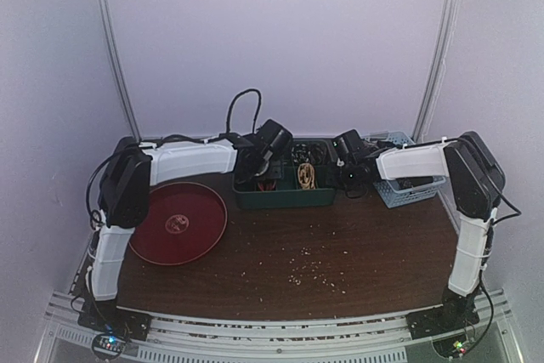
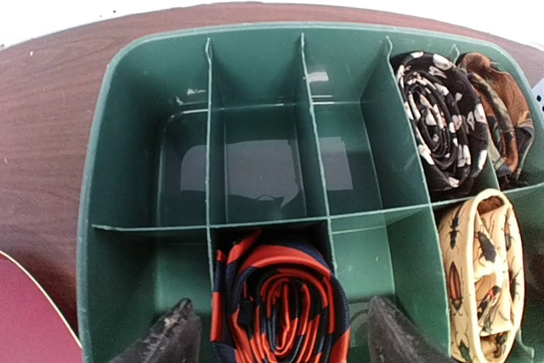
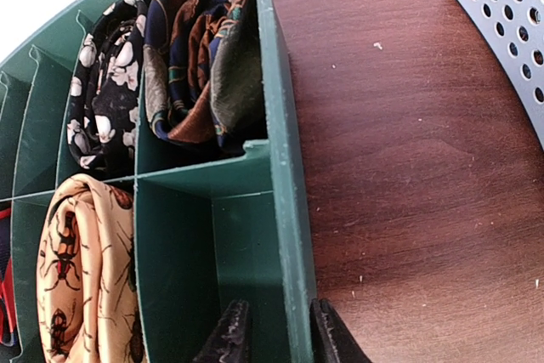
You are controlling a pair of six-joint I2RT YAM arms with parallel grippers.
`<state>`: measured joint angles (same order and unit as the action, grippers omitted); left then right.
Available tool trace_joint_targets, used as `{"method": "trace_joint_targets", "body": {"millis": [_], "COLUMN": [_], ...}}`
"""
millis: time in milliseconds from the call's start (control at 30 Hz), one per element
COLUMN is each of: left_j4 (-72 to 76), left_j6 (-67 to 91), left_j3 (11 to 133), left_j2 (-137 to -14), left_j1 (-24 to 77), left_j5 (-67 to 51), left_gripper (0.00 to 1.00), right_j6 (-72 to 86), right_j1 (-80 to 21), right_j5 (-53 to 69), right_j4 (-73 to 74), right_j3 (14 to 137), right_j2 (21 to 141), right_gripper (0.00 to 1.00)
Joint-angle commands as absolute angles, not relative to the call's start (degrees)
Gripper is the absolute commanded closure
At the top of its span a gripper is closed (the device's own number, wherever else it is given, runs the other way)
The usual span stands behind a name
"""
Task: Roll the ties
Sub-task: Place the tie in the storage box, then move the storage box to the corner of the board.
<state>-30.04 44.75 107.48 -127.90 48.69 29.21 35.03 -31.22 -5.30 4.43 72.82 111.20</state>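
Striped tie: we see the orange-red and black tie (image 2: 276, 308) coiled in the green tray (image 2: 127, 167), near row, second cell from the left in the left wrist view. Its loops look a bit loose.
Other ties: a black-and-white floral tie (image 2: 433, 121), a brown-and-blue tie (image 2: 501, 116) and a tan beetle-print tie (image 2: 480, 274) sit coiled in the right-hand cells.
Left gripper (image 2: 282, 312): wide, one finger on either side of the striped coil. We see no contact.
Right gripper (image 3: 279, 308): narrow, astride the tray's right wall, seemingly pinching it.
Step in hand: we judge it to be seating or letting go of the striped coil in its cell.
Doing it well: we would lift the left fingers straight up, clear of the dividers, so no pad snags an outer loop. The right grip should steady the tray meanwhile.
Risk: a loose coil may spring open or ride up with a finger.
Nearby: a red plate (image 1: 178, 223) and a blue perforated basket (image 3: 510, 23).
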Motion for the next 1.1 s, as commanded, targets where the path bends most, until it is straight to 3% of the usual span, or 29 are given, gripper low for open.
{"method": "trace_joint_targets", "body": {"millis": [0, 100, 200, 433, 733, 967, 1067], "left_j4": [-26.35, -24.58, -24.41, -23.46, -22.78, -22.20, -21.89], "left_j6": [41.23, 39.78, 39.93, 37.66, 34.19, 31.84, 30.99], "left_j3": [105.47, 104.25, 102.70, 99.42, 92.75, 85.98, 83.18], "left_j2": [-123.74, -123.30, -122.26, -117.16, -106.84, -98.36, -94.14], "left_j1": [48.23, 47.70, 46.92, 45.00, 44.74, 44.78, 44.73], "left_j5": [29.72, 28.43, 29.18, 31.21, 33.22, 32.58, 32.20], "left_gripper": [0.39, 0.50, 0.55, 0.48, 0.42, 0.37, 0.34], "right_j6": [35.66, 36.15, 36.61, 37.94, 35.22, 33.98, 32.75], "right_j1": [-31.86, -31.90, -31.90, -31.90, -31.73, -31.53, -31.55], "right_j5": [-4.23, -3.67, -3.69, -2.45, -3.51, -0.30, -1.36], "right_j4": [5.01, 4.37, 4.10, 2.75, 4.48, 4.52, 8.06], "right_j3": [73.04, 73.28, 74.07, 78.58, 94.02, 105.02, 110.28], "right_j2": [111.69, 112.35, 113.47, 117.57, 127.06, 132.43, 132.32], "right_gripper": [0.76, 0.77, 0.79, 0.82, 0.84, 0.73, 0.63]}}
